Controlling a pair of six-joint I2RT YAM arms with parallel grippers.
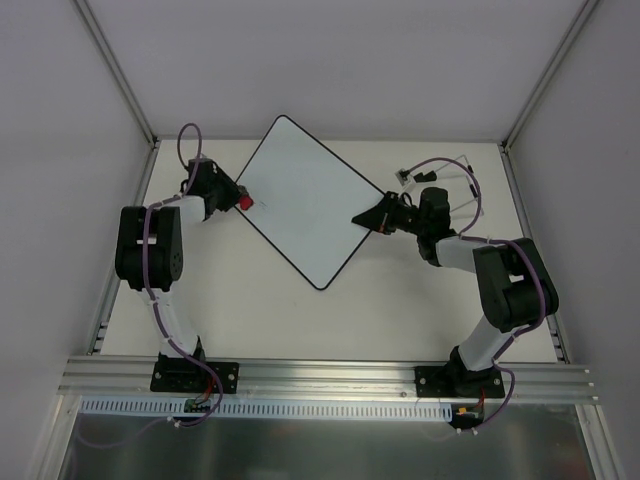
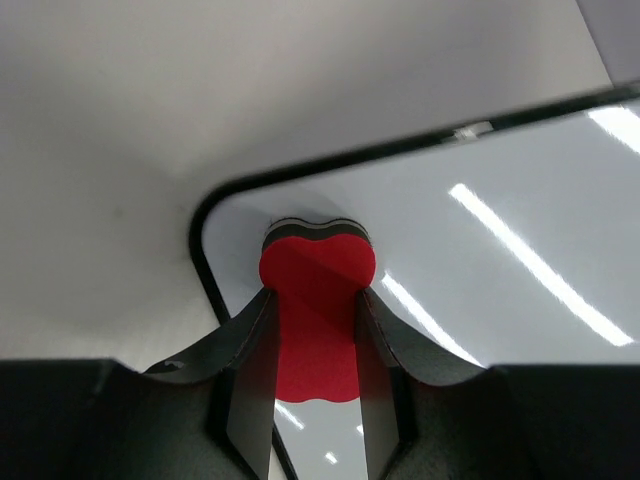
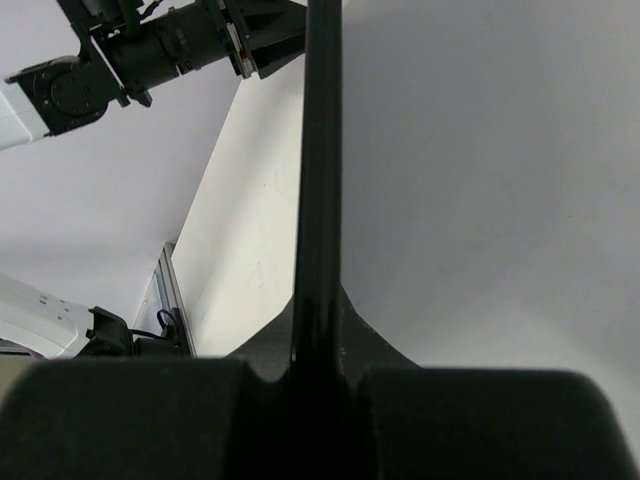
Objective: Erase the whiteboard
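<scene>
The large flat white whiteboard w/ thin black rim and rounded corners is held tilted over the white table. It's turned diamond-wise, w/ one corner pointed at the back wall and one toward the arm bases. It's found in the middle-back part of the table, between the two arms.

The left pincer is moving at the board's left corner. From the left wrist cam the pincer is seen clenched on a small red bone-shaped eraser w/ a dark pad layer, w/ the black fingers pressed against its narrow waist on both sides. The eraser's rounded far end is set just inside the curved corner of the whiteboard and appears to be touching the surface. Bright light streaks are reflected on the board there. In the top view the eraser is only seen as a tiny red spot.

The right pincer is placed at the board's right corner. In the right wrist cam the pincer is seen closed on the whiteboard edge-on, so only the black rim is visible, running straight up btwn the two fingers. That corner is lifted off the table.

A loop of purple cable arches above the back right of the table, attached to the right arm.
</scene>
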